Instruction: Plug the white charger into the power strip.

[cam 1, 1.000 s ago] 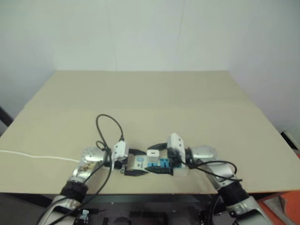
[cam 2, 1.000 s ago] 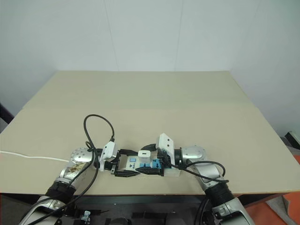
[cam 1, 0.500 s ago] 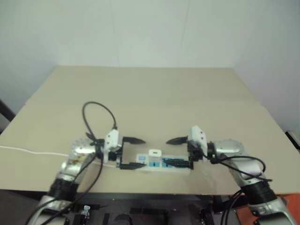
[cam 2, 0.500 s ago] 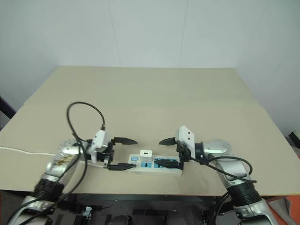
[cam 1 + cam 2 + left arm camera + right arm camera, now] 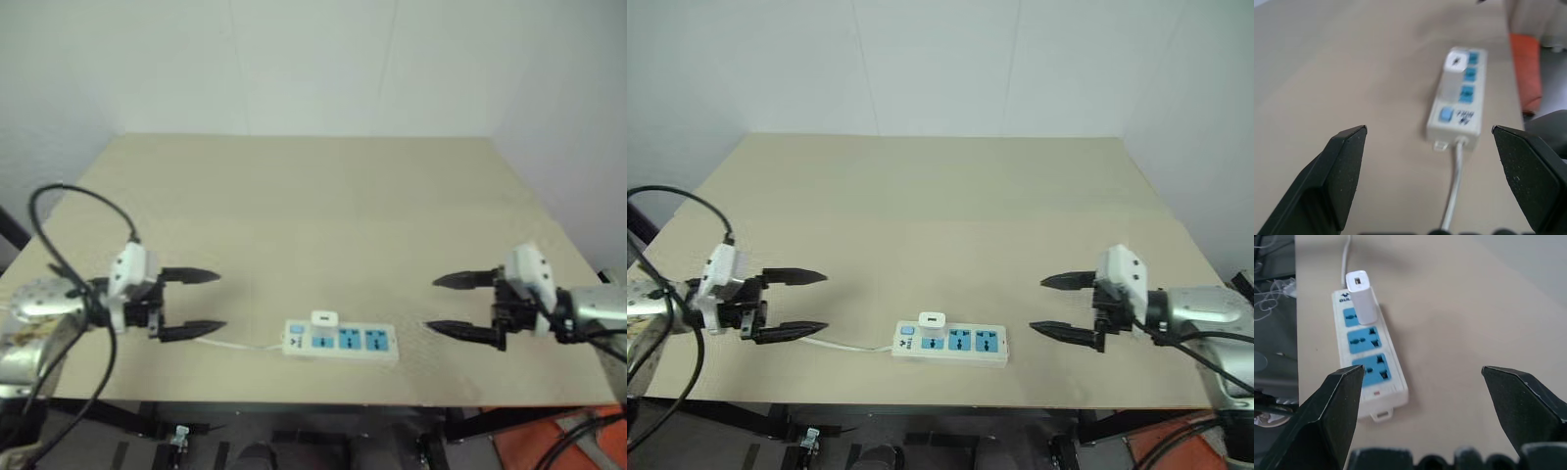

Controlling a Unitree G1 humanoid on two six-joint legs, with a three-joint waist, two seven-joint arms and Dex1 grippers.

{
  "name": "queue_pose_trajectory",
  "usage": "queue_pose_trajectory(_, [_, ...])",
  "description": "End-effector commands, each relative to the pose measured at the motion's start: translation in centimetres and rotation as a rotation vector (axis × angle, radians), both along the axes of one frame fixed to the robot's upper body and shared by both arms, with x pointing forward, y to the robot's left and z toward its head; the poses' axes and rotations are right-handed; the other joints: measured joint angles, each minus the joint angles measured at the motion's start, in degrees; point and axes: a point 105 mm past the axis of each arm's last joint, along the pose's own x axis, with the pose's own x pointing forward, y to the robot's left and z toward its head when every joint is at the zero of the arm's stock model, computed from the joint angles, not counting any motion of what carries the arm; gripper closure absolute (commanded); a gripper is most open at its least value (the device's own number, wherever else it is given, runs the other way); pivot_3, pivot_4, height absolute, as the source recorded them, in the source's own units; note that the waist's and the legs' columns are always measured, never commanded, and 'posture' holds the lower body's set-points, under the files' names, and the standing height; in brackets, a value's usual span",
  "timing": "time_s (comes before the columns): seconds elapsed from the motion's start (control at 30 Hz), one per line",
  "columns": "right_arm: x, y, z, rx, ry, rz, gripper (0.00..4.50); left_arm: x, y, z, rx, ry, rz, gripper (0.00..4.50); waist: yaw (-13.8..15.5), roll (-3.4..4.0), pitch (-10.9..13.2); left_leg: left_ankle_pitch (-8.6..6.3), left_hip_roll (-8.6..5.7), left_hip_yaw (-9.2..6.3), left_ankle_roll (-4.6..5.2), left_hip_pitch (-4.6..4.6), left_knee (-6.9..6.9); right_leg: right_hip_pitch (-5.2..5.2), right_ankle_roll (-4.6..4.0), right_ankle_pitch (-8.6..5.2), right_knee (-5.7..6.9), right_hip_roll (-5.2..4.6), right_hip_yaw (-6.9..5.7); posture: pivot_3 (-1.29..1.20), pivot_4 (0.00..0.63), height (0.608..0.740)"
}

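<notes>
Where blue sockets sit, boxy white charger (image 5: 933, 321), slim power strip (image 5: 970, 345)

White charger (image 5: 932, 322): small rounded block, upright, plugged into socket nearest switch end of power strip (image 5: 970, 346). Strip: long white bar, three blue socket faces, flat near table's front edge; thin white cord trailing left.

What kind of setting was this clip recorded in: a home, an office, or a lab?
Probably a lab or test room. A bare tan table stands against plain white walls, holding just a power strip with a white charger plugged in.
</notes>
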Motion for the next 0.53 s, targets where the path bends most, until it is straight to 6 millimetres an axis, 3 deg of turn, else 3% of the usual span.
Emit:
queue_pose_trajectory(0.03, [-0.5,-0.4,1.0,0.000,-0.032,0.002,0.00,-0.4,0.7,0.0,0.013,-0.017,0.032,0.03,0.0,-0.01,0.0,0.00,0.00,0.01,0.00,0.00,0.00,0.00,0.00,0.00,0.00,0.00,0.00,0.00,0.150,0.740])
queue_pose_trajectory(0.53, [-0.8,0.4,0.2,-0.018,-0.023,0.007,0.00,-0.3,-1.0,-1.5,-0.018,0.020,-0.002,0.03,0.0,-0.01,0.0,0.00,0.04,0.04,0.00,0.01,0.00,-0.01,-0.02,0.01,0.01,0.02,0.01,0.00,0.150,0.740])
